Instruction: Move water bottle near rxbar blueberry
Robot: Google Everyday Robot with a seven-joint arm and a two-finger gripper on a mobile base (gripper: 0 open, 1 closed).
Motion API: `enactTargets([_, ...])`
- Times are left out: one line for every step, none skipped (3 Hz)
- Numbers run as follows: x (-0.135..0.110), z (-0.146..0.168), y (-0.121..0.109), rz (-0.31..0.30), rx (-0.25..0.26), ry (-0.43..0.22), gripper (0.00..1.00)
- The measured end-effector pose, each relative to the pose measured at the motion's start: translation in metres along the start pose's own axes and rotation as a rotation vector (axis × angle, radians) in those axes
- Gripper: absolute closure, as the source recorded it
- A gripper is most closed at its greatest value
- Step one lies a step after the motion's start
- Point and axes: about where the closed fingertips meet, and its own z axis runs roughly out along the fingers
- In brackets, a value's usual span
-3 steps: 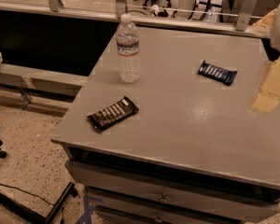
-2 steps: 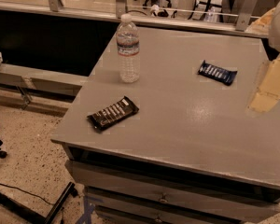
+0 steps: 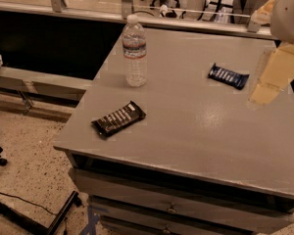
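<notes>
The hand (image 3: 273, 78) hung over the table's (image 3: 196, 136) right side, holding nothing; whether it was wide or narrow could not be told. The blue bar (image 3: 228, 76) lay flat just to the hand's left. The water bottle (image 3: 135, 53) stood upright well beyond that, far to the hand's left, near the table's back left corner. A black bar (image 3: 118, 119) lay nearer the front, well off the direct line. The reach probably needed to pass above the blue bar, then grip the bottle around its ribbed middle, staying low so it would not tip.

One bottle (image 3: 135, 53), two bars (image 3: 118, 119) (image 3: 228, 76), hand (image 3: 265, 88) right
</notes>
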Motion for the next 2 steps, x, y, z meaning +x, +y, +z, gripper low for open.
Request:
enactTargets([-0.025,0.0,-0.017,-0.024,0.008,-0.031,0.0])
enactTargets([-0.056,0.004,-0.034,-0.058,0.003,-0.067,0.0])
